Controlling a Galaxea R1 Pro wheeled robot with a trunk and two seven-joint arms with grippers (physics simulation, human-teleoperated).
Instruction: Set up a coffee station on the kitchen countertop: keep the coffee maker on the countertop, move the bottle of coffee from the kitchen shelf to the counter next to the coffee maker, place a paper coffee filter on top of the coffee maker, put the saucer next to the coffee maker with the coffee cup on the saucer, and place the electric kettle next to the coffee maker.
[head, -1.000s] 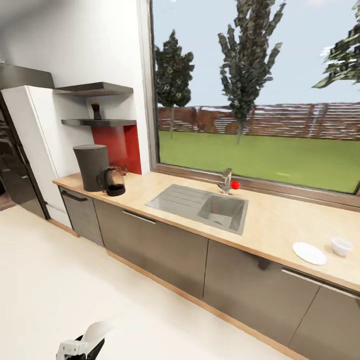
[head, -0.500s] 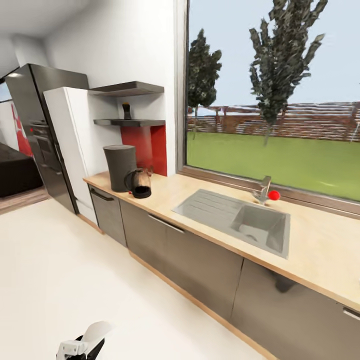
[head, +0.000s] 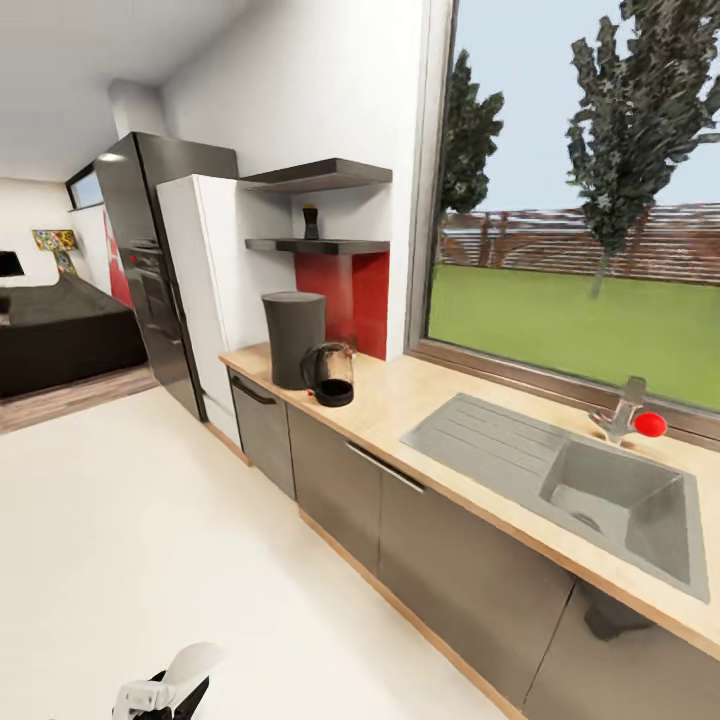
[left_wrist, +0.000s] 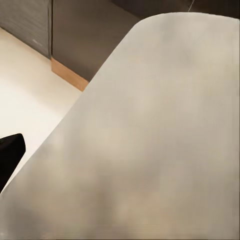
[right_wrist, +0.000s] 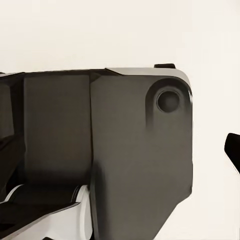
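Note:
The dark-grey coffee maker (head: 295, 338) stands at the far left end of the light wood countertop (head: 440, 400). The glass electric kettle (head: 333, 375) sits right beside it, toward the sink. On the lower black kitchen shelf (head: 320, 245) above them stands the small dark bottle of coffee (head: 311, 222). The saucer, coffee cup and paper coffee filter are out of view. A piece of my left arm (head: 165, 690) shows low in the head view. One black fingertip (left_wrist: 9, 154) appears in the left wrist view and one fingertip (right_wrist: 233, 150) in the right wrist view.
A steel sink (head: 590, 485) with a red-knobbed faucet (head: 632, 415) is set into the counter at right. A white fridge (head: 210, 290) and a black oven column (head: 150, 260) stand left of the counter. A dark sofa (head: 60, 335) lies beyond. Pale floor (head: 150, 520) stretches before the cabinets.
The head camera has swung left, so the counter slid right in the picture. The saucer and cup left the view; the sofa came in. The arms have not visibly moved.

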